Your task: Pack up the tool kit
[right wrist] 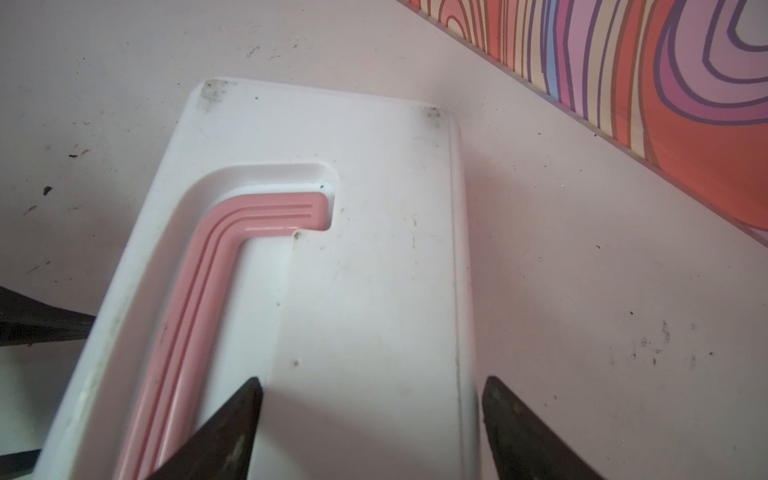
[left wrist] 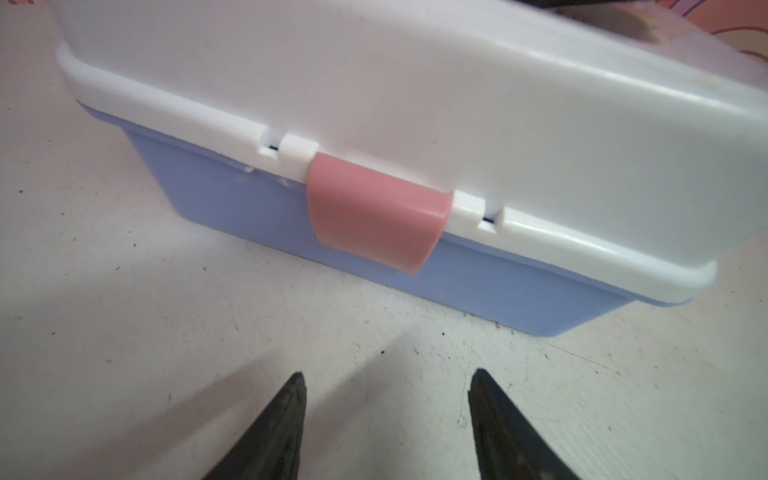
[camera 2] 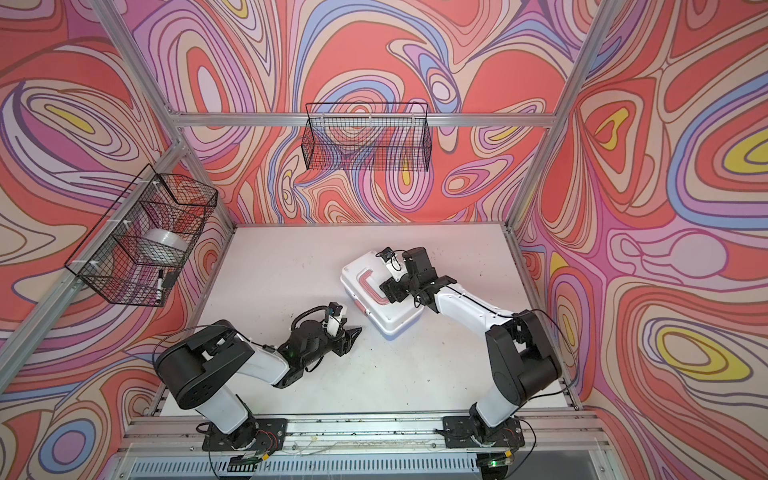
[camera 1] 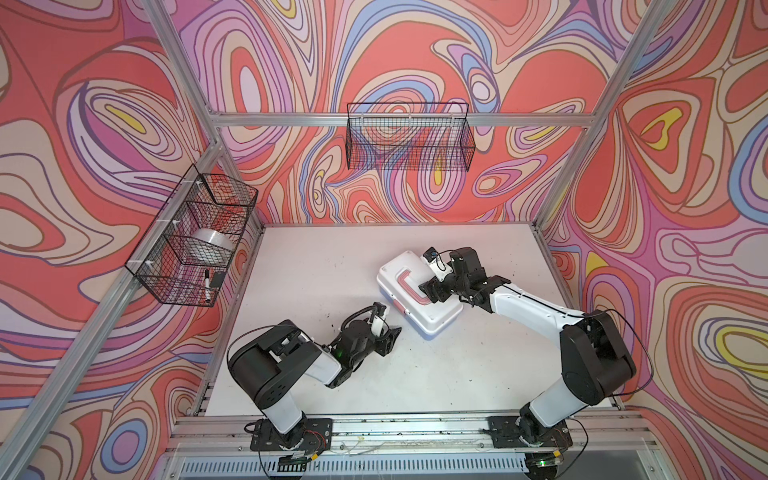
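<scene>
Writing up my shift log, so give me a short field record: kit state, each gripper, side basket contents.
tool kit: on the table, lid shut
latch: down over the blue base
handle: folded flat in its lid recess
left gripper: open, empty, facing the latch, not touching
right gripper: open, over the lid beside the handle
side basket: white roll, marker

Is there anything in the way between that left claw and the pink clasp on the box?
Nothing visible does. The left gripper, jaws open and empty, points at the pink latch on the front of the tool kit, and only bare table lies between them.
</scene>
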`<move>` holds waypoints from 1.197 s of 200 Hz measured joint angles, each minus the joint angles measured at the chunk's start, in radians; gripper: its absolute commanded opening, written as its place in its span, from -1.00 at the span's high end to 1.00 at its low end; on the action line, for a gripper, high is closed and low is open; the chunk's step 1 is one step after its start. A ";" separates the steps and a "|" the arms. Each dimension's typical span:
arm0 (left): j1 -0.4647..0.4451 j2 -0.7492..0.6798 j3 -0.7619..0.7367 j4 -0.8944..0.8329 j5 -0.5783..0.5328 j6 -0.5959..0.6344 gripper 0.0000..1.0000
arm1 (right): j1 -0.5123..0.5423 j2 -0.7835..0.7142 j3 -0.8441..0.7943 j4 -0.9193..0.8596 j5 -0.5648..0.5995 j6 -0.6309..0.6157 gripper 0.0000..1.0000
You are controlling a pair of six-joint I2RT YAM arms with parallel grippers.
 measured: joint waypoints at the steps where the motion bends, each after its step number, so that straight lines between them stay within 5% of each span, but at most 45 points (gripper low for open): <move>1: 0.000 0.000 0.000 0.000 0.000 0.000 -0.25 | 0.000 0.001 0.001 -0.001 -0.002 0.000 -0.68; 166: -0.001 0.000 0.017 -0.018 0.003 0.026 -0.25 | -0.011 0.126 0.142 -0.064 -0.099 -0.220 -0.57; 199: -0.001 0.000 0.017 -0.018 0.003 0.026 -0.25 | -0.009 0.121 0.127 -0.029 -0.084 -0.184 -0.69; 212: -0.001 0.000 0.018 -0.018 0.003 0.026 -0.25 | -0.013 0.117 0.124 -0.021 -0.088 -0.148 -0.89; 239: -0.001 0.000 0.027 -0.024 0.003 0.026 -0.25 | -0.038 0.117 0.129 -0.037 -0.115 -0.091 -0.90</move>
